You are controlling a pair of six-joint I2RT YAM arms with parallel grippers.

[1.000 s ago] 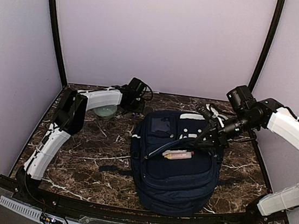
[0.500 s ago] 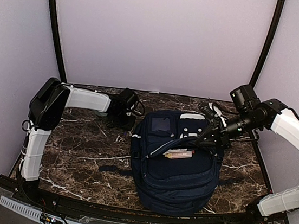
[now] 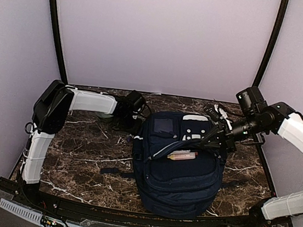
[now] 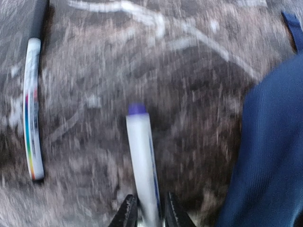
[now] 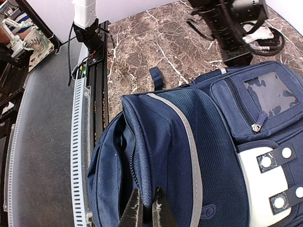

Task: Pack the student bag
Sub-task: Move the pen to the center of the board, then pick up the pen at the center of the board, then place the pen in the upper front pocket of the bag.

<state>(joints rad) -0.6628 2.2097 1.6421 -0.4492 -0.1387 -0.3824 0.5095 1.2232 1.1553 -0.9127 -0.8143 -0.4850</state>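
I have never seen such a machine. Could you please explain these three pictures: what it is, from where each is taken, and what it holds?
These are two robot arms bolted to a marble table. The wide picture looks down from above and behind them; the other two come from a camera on each wrist. A navy student bag lies on the table, unzipped, a pale item showing inside. The right end effector pinches the fabric at the opening's edge. The left end effector straddles a white marker with a purple cap, beside the bag. A white strip with coloured marks lies nearby, too blurred to name.
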